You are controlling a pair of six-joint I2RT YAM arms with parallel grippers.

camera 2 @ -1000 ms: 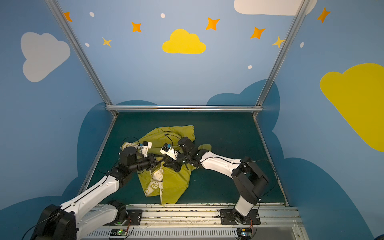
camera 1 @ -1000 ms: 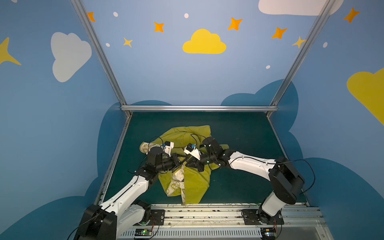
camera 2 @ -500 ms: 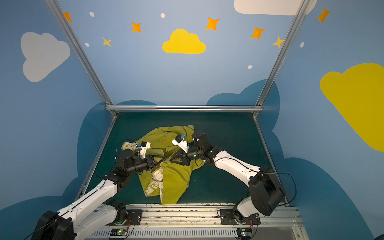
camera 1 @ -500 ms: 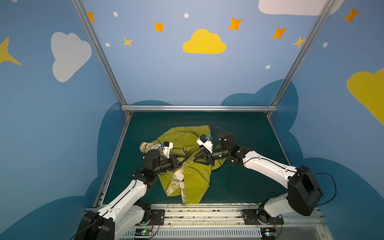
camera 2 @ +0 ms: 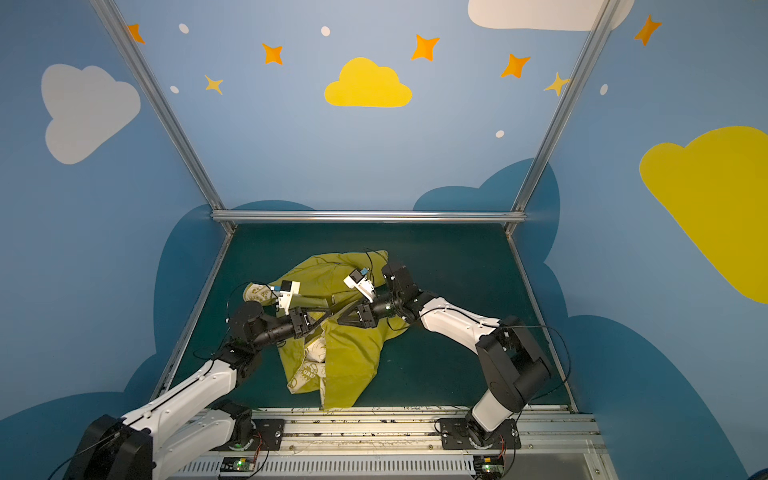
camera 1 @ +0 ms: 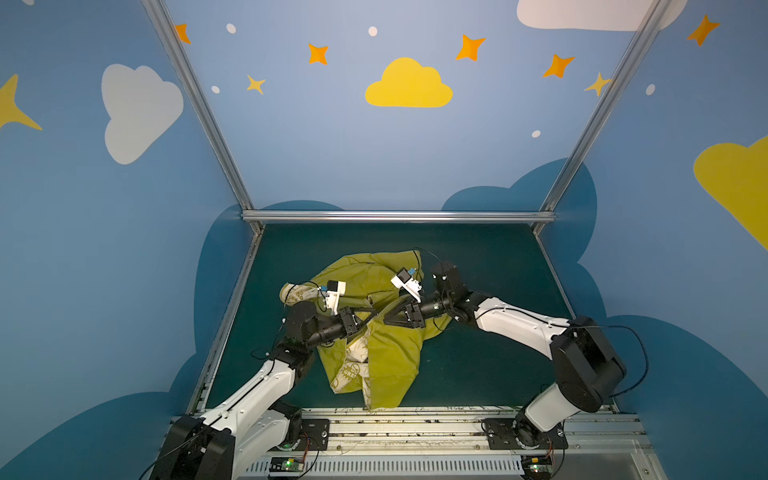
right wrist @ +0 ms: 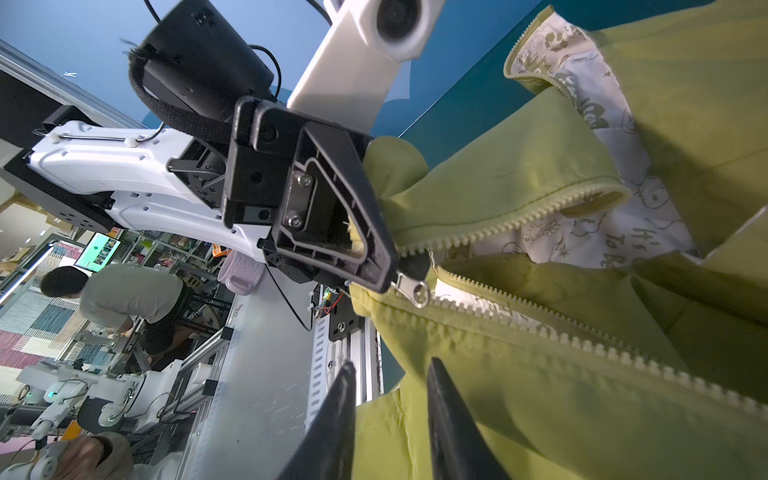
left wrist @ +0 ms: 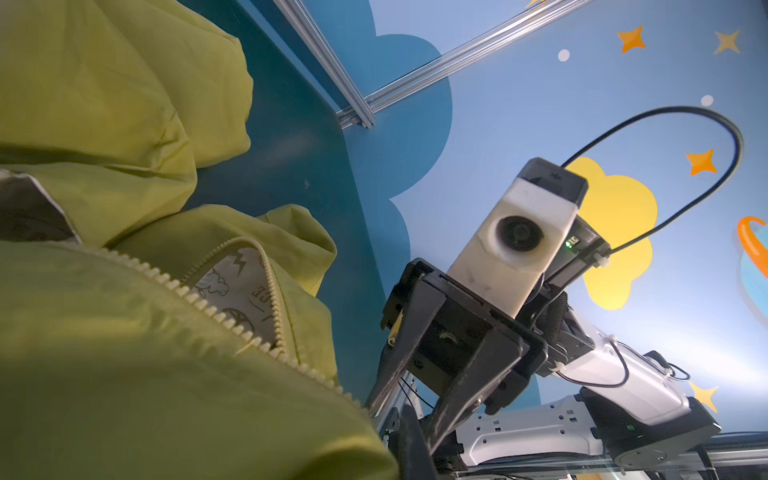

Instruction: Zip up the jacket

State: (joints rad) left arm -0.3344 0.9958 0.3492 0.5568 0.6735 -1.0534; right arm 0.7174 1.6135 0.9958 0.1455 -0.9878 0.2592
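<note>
The mustard-yellow jacket (camera 1: 386, 353) (camera 2: 345, 357) lies crumpled on the green mat with its front open, cream printed lining showing. My left gripper (camera 1: 374, 313) (camera 2: 328, 311) is shut on the jacket's fabric beside the zipper's lower end. In the right wrist view the left gripper (right wrist: 384, 274) pinches the cloth right next to the metal slider (right wrist: 417, 291), and the two rows of teeth spread apart beyond it. My right gripper (camera 1: 384, 322) (right wrist: 390, 374) faces the left one, open, with nothing between its fingers (right wrist: 442, 399). The left wrist view shows the zipper teeth (left wrist: 199, 303).
Aluminium frame posts (camera 1: 199, 112) and a back rail (camera 1: 395, 216) border the mat (camera 1: 478, 270). Blue painted walls stand close on three sides. The arm bases sit on the metal rail (camera 1: 415, 428) at the front edge, just below the jacket's hem.
My right gripper has opened and risen a little, still over the jacket. The left gripper has kept its grip, staying almost in place.
</note>
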